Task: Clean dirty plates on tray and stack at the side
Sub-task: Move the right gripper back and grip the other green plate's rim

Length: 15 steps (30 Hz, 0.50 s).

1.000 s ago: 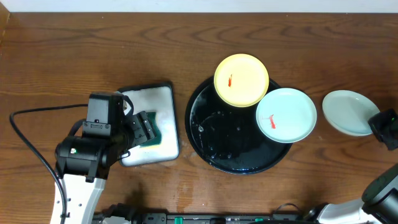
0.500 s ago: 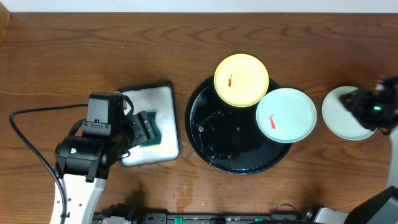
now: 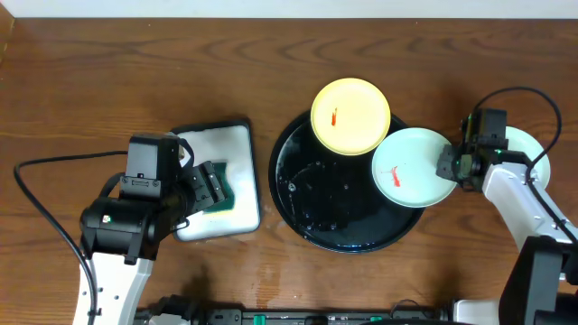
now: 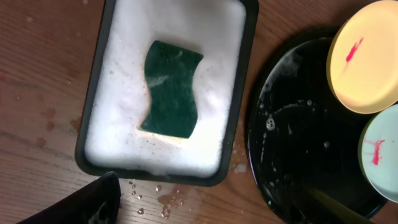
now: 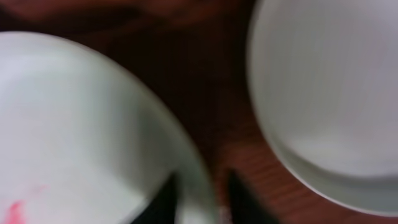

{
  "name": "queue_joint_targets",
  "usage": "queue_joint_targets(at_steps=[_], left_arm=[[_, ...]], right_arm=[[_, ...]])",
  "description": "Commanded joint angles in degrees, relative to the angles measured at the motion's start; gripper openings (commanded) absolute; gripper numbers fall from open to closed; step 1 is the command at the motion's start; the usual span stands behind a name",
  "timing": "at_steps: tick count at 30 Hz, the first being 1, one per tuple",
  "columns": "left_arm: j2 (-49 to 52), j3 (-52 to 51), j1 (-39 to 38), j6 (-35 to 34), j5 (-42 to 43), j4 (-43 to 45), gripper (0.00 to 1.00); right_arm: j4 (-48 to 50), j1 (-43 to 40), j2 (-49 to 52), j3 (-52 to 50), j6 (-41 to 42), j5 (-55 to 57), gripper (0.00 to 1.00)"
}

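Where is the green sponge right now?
In the left wrist view, the green sponge lies in the foam of the rectangular tray, to the left of the round black tray.

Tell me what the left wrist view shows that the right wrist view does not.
Only the left wrist view shows the green sponge lying in the foam-filled black tray, the round black tray and the yellow plate with its red smear. Only the right wrist view shows a clean pale plate, blurred. Both show the smeared mint plate and the wooden table.
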Motion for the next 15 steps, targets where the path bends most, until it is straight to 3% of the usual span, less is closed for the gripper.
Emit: queue_joint_targets(at_steps=[1, 8, 15], left_arm=[[0.2, 1.0, 0.3, 0.3, 0.1, -0.2, 0.82], [0.2, 1.0, 0.3, 0.3, 0.1, -0.2, 0.82], [0.2, 1.0, 0.3, 0.3, 0.1, -0.2, 0.82]], right_arm=[[0.2, 0.2, 0.4, -0.4, 1.5, 3.1, 0.01], [-6.6, 0.2, -7.7, -0.3, 1.2, 0.9, 0.01], [-13.7, 2.3, -14.8, -0.3, 1.3, -16.2, 0.01]])
